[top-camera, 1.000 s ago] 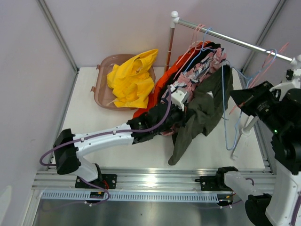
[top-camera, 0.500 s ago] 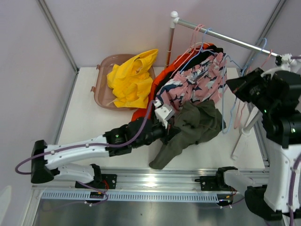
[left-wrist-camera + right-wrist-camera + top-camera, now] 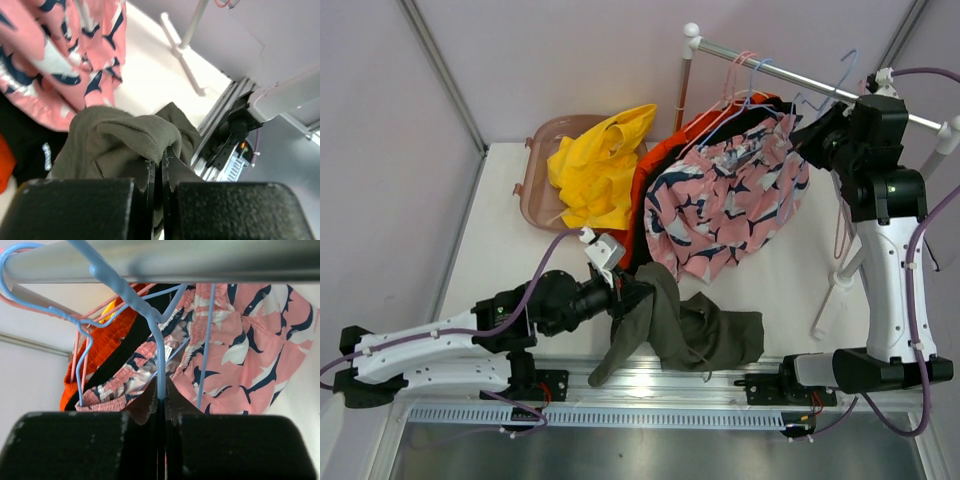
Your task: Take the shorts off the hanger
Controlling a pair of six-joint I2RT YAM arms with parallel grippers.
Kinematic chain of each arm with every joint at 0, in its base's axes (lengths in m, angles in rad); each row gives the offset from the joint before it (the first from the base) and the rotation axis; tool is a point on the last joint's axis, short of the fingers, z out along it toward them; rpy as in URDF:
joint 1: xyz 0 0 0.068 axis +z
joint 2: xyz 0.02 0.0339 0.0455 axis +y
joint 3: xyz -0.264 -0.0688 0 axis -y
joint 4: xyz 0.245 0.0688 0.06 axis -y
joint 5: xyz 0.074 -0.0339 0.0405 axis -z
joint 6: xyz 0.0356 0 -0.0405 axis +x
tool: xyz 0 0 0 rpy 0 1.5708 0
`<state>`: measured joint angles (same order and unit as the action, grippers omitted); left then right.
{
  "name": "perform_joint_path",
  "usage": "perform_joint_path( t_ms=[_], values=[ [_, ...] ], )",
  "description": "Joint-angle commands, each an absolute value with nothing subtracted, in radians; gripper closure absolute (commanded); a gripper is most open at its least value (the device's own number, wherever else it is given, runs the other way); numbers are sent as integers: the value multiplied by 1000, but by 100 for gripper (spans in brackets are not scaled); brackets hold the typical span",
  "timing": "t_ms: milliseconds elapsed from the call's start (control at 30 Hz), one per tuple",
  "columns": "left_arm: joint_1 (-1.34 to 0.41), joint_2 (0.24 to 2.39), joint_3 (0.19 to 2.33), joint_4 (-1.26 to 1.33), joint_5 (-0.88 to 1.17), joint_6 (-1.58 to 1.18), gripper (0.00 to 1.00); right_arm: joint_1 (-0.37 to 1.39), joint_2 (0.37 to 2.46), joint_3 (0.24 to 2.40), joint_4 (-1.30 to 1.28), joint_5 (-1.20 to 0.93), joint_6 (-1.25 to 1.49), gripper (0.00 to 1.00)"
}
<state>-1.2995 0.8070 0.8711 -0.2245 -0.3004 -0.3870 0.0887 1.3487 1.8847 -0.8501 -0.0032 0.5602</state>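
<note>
Here, olive shorts (image 3: 705, 335) crumpled limp, pink patterned shorts (image 3: 735, 200) draped

Black shorts (image 3: 25, 145) mostly hidden behind pink shorts (image 3: 45, 60).

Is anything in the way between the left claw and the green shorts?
No, nothing. The left claw is shut on a fold of the green shorts, which lie crumpled on the table. The right claw pinches a blue hanger.
</note>
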Motion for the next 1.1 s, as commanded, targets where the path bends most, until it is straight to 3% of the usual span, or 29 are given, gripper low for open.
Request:
perform_joint_path(
  t_ms=[0,267,400,500,600,733,767,800,900,1067],
  values=[
    [-1304,770,978,-276,-371,-390,100,83,1295,1823,-770,17,555,100],
    [-1281,825,1313,-432,-564,-161,100,63,1175,1609,-744,-49,572,99],
    [-1197,887,1472,-437,-543,-66,100,57,1140,1571,-738,-52,566,97],
    [-1091,959,1616,-463,-492,-14,100,45,1121,1555,-741,-61,554,90],
    [-976,1058,1797,-492,-451,57,100,29,1102,1536,-733,-77,548,78],
    [-720,1247,2104,-592,-313,58,100,11,1081,1506,-726,-95,543,42],
    [-683,1290,2264,-607,-261,55,100,9,1075,1490,-719,-100,542,34],
    [-614,1374,2313,-632,-240,51,100,11,1066,1482,-716,-100,543,19],
    [-479,1516,2480,-634,-149,22,100,-17,1048,1445,-706,-112,546,1],
    [-252,1659,2491,-453,38,-168,100,-21,993,1353,-681,-140,563,1]
  ],
)
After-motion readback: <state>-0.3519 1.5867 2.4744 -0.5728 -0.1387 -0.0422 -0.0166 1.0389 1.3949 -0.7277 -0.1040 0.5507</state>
